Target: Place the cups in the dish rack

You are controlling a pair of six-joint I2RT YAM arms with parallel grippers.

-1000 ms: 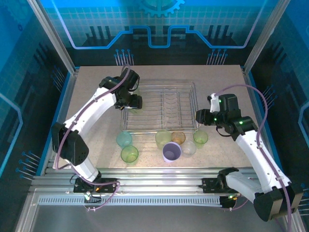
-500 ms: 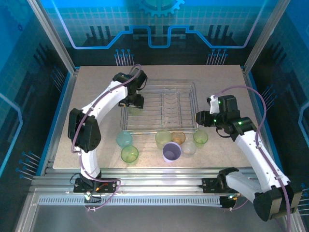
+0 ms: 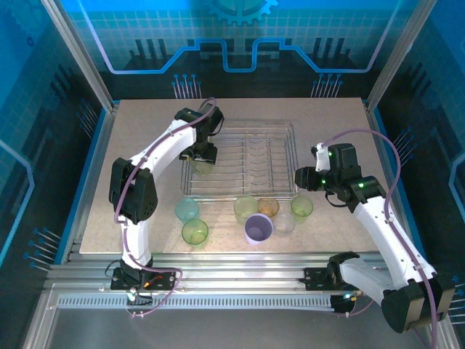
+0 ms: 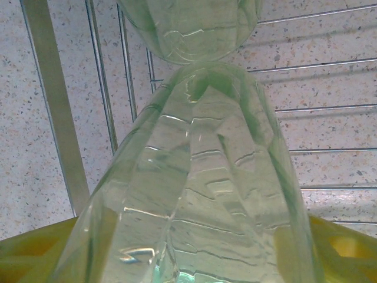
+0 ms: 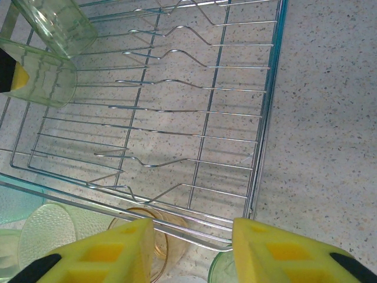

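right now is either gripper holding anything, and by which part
The left gripper holds a pale green translucent plastic cup by its side walls; the right gripper is open, holding nothing.

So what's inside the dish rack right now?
Two green cups in the far-left corner: a free cup and a held cup between the left fingers. Whether it touches the wires is hidden.

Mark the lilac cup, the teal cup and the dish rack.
lilac cup [image 3: 259, 228]: top external view, inside its open mouth.
teal cup [image 3: 187, 210]: top external view, middle of its round top.
dish rack [image 3: 243, 171]: top external view, bare wire floor.
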